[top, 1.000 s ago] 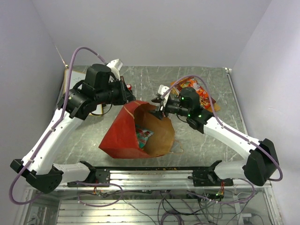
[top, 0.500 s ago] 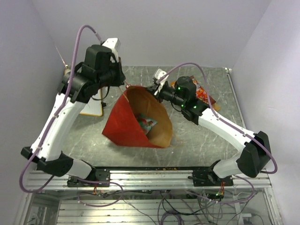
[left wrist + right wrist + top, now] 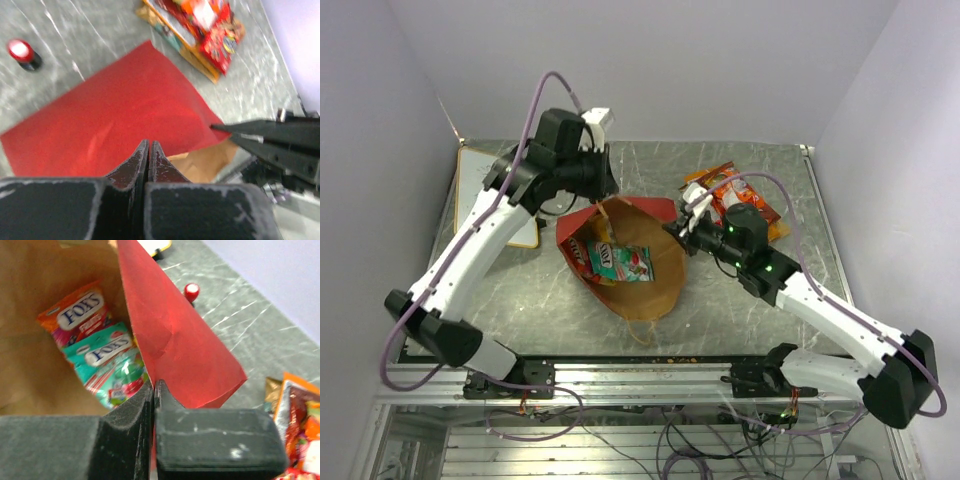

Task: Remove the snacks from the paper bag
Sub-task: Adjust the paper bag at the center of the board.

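The paper bag (image 3: 650,285) hangs between both arms at mid-table, mouth turned up, brown inside showing. Inside lie snacks (image 3: 620,262): an orange Fox's packet (image 3: 75,315) and a teal one (image 3: 107,357). My left gripper (image 3: 605,197) is shut on the bag's back-left rim; in the left wrist view its jaws (image 3: 149,144) are pressed together over the red outside (image 3: 110,115). My right gripper (image 3: 680,228) is shut on the right rim, the red wall (image 3: 185,355) running down between its fingers (image 3: 155,390). More snacks (image 3: 740,200) lie in a pile on the table at back right.
A small red-capped black knob (image 3: 21,52) stands on the table behind the bag, also in the right wrist view (image 3: 191,291). A white board (image 3: 475,168) lies at the back left. The snack pile (image 3: 205,25) sits close to the bag's right side.
The bag was already held up a second ago; both arms have turned its mouth further upward. My right gripper closed on the rim and the left arm moved toward the back.
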Motion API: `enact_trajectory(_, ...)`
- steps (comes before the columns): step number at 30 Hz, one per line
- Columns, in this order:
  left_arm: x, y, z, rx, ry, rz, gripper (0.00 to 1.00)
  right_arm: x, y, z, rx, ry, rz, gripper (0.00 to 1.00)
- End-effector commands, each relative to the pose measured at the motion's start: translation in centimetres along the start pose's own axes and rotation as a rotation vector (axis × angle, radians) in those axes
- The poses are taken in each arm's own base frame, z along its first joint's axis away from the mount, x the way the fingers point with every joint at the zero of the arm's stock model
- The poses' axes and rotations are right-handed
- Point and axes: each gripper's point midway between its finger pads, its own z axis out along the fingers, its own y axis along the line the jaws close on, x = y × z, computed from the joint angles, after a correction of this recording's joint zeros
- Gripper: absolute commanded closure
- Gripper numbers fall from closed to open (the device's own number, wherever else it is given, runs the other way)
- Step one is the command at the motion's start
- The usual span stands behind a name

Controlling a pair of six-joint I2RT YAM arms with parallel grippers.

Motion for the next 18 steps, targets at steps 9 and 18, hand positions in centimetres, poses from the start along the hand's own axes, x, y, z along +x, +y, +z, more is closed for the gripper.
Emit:
enact_trajectory(9, 3.7, -5.2, -4.1, 0.340, -0.030, -0.260, 0.93, 1.9, 2.1, -5.4, -0.110, 0.156, -0.106, 0.48)
enact_trajectory(18, 4.0, -5.0, -4.0, 0.326, -0.031, -0.310, 0.93, -4.7, 6.5, -9.4, -0.349, -0.069, -0.194, 0.29)
